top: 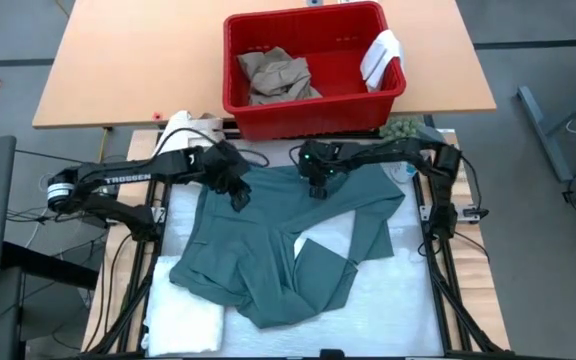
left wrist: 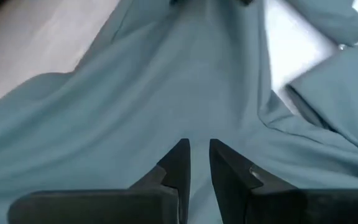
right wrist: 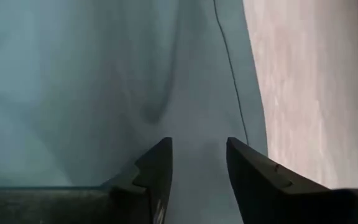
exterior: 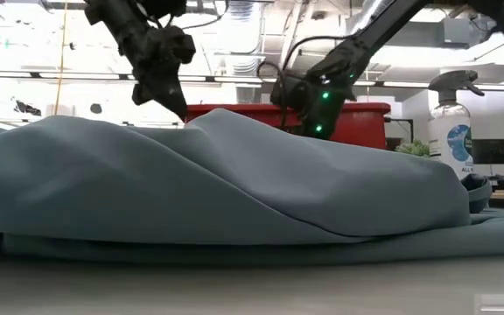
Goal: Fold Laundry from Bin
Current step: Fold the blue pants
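**Both grippers over the teal garment, bin beyond them**

From above, the teal garment (top: 288, 245) lies spread and rumpled across the near table, with a white towel (top: 193, 315) under its left corner. The left gripper (top: 236, 190) sits over the garment's upper left edge, and the right gripper (top: 316, 185) is beside it over the upper middle edge. Just past both grippers stands the red bin (top: 313, 105), holding tan trousers (top: 280, 75) on its left side and a small white cloth (top: 380, 55) draped over its right rim. A cream cloth bundle (top: 180, 132) rests just behind the left arm.

At table height, the garment (exterior: 217, 192) fills the foreground in one long hump. The left gripper (exterior: 171, 98) hangs well above the cloth, not touching it. The right gripper (exterior: 309, 122) is down at the cloth's far side, a green light showing on it. The bin (exterior: 361, 122) shows as a red strip behind them, and a spray bottle (exterior: 451, 131) stands off to the right.

On the left wrist camera, the left gripper (left wrist: 199, 155) has its fingers nearly together with only a narrow slit between them, over the teal garment (left wrist: 166, 87); no cloth is pinched there.

On the right wrist camera, the right gripper (right wrist: 199, 155) stands parted, released, with teal garment (right wrist: 104, 81) under it and a seam running past towards bare table (right wrist: 309, 93).
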